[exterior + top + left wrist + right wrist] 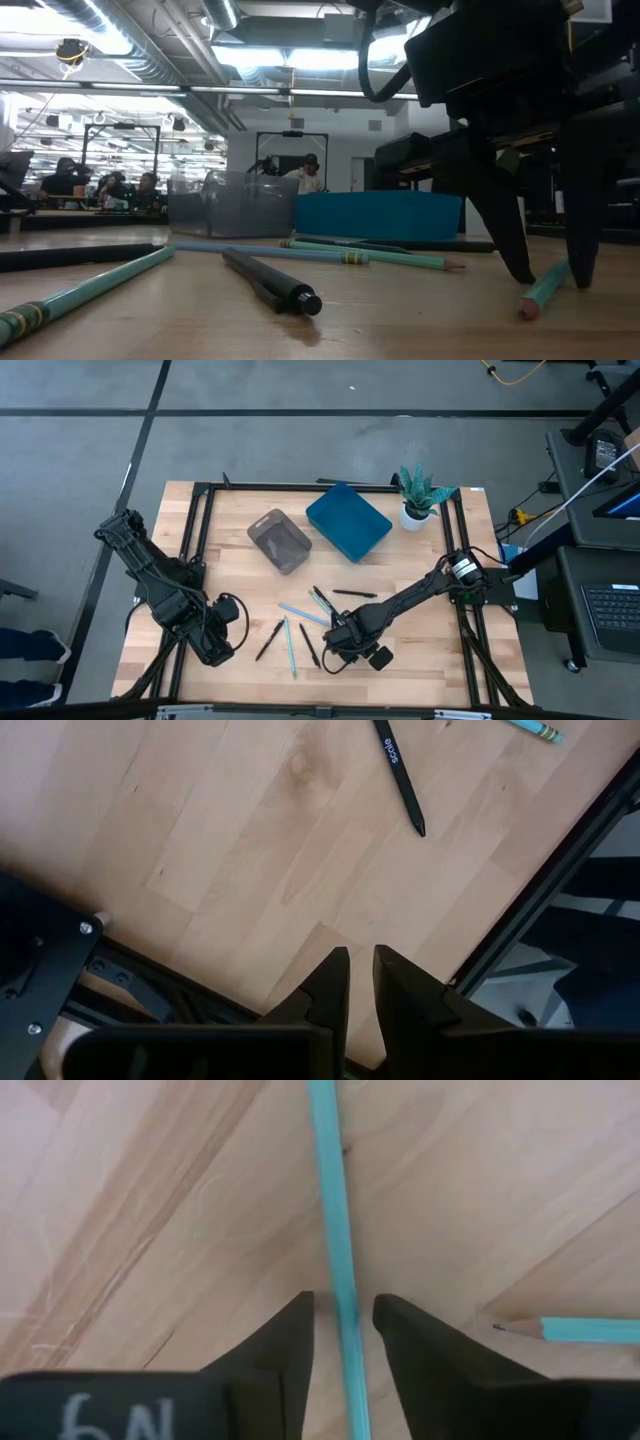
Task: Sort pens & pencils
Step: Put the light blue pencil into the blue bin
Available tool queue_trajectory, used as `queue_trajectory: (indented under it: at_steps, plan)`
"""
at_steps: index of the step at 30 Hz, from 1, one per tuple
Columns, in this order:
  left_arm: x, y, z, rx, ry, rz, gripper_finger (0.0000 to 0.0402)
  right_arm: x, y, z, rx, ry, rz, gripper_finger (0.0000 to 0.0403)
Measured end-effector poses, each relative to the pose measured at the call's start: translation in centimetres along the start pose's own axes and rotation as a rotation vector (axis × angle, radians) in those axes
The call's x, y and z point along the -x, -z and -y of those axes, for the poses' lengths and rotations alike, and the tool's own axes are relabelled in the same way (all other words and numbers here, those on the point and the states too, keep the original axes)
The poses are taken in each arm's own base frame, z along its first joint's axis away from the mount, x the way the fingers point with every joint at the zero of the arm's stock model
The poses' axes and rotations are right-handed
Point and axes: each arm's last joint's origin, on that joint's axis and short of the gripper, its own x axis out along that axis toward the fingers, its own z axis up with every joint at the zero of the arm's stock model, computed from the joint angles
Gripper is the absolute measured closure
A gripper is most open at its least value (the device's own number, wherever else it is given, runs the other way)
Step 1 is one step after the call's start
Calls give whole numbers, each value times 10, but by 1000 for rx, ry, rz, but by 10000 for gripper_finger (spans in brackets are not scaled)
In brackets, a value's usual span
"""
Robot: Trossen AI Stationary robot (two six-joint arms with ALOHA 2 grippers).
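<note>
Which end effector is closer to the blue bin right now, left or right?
Right. The right end effector sits below the blue bin, straddling a light blue pencil. The left end effector waits farther off at the table's left front.

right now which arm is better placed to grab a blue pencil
Right. Its end effector already straddles a light blue pencil on the table, fingers either side. The left end effector sits near the table's edge with nothing between its fingers.
</note>
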Motion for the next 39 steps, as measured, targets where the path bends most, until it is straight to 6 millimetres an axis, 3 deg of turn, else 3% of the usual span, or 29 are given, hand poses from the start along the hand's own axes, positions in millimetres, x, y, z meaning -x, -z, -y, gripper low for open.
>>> queue_trajectory:
  at_steps: [7, 25, 39]
  plan:
    - [0, 0, 0, 0, 0, 0, 358, 0, -1, -1, -4, 4, 2, 317]
    - [0, 0, 1, 19, 7, 1, 358, 0, -1, -1, -50, 6, 8, 321]
    - [0, 0, 1, 19, 8, -3, 358, 0, -2, 0, -78, 8, 15, 359]
